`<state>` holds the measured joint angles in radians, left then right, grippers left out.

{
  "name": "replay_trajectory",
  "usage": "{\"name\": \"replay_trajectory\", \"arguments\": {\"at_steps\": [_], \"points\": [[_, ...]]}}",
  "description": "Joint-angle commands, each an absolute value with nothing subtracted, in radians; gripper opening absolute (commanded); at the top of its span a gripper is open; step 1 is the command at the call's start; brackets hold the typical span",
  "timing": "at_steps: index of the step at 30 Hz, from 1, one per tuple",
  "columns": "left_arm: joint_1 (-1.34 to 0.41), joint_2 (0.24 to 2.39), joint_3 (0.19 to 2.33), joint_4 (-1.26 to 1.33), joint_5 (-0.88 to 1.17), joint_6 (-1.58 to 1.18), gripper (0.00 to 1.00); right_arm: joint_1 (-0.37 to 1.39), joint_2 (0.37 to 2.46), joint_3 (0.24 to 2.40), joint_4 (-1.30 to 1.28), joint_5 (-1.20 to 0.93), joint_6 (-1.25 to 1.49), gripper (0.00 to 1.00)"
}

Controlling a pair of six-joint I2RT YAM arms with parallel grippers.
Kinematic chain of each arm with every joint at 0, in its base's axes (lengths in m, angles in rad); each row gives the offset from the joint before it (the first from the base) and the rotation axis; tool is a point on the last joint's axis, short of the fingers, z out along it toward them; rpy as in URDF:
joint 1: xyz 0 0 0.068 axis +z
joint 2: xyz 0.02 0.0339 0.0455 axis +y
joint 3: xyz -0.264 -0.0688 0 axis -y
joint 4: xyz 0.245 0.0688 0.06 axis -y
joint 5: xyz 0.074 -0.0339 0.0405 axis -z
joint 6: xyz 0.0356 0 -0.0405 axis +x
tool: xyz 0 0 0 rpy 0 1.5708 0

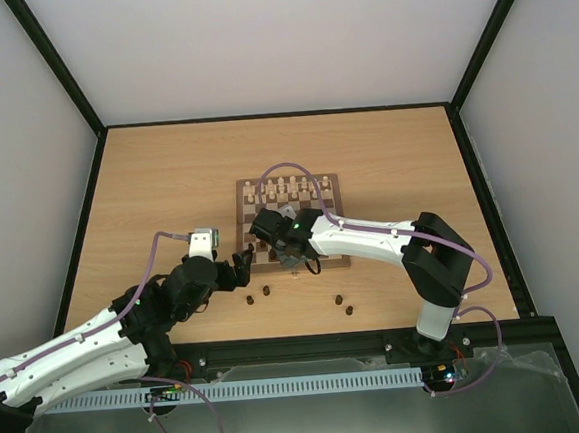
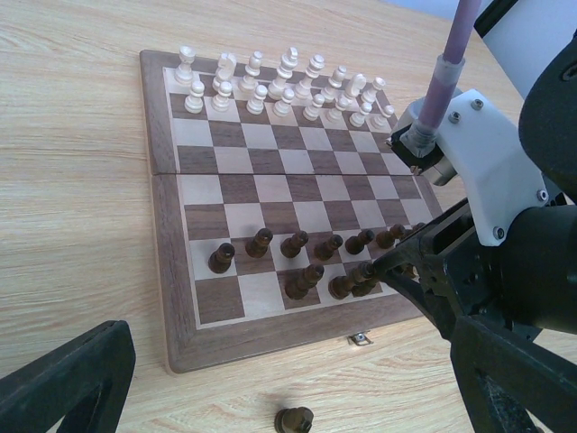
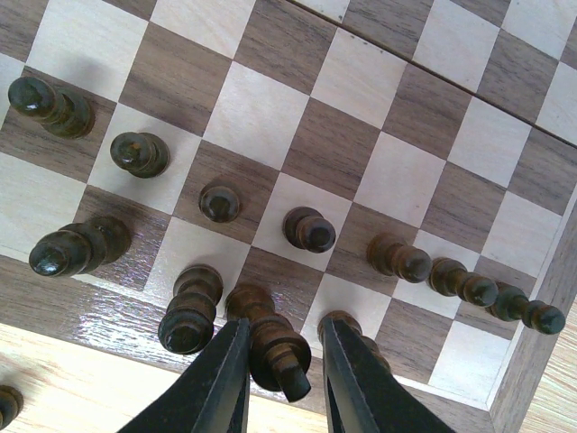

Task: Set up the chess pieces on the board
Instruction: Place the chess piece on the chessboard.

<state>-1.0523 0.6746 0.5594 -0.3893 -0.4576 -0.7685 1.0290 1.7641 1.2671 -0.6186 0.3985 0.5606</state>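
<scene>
Left gripper (image 1: 241, 264), fingers wide apart and holding nothing, hovers over the light wooden tabletop (image 1: 167, 186) just left of the square checkered wooden board (image 2: 169, 225). Small dark brown wooden chess pieces (image 2: 261, 242) stand on its two near rows; four more rest on the tabletop. Right gripper (image 3: 281, 361) brackets one near-row dark piece (image 3: 270, 338); whether it is clamped cannot be told.

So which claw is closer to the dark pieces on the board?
Right. The right gripper hangs over the chess pieces, fingers flanking one; the left gripper is off the near-left corner of the board.
</scene>
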Motion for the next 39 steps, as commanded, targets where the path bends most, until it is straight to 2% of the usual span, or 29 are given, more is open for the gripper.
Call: {"name": "replay_trajectory", "arguments": {"at_steps": [1, 16, 39], "points": [[-1.047, 0.667, 0.556, -0.402, -0.478, -0.764, 0.99, 1.035, 1.777, 1.290, -0.642, 0.413, 0.559, 0.23], [-1.047, 0.668, 0.560, -0.395, -0.477, -0.761, 0.99, 1.035, 1.820, 1.302, -0.661, 0.403, 0.546, 0.13], [-1.047, 0.702, 0.559, -0.363, -0.474, -0.758, 0.99, 1.035, 1.787, 1.286, -0.708, 0.472, 0.552, 0.13]]}}
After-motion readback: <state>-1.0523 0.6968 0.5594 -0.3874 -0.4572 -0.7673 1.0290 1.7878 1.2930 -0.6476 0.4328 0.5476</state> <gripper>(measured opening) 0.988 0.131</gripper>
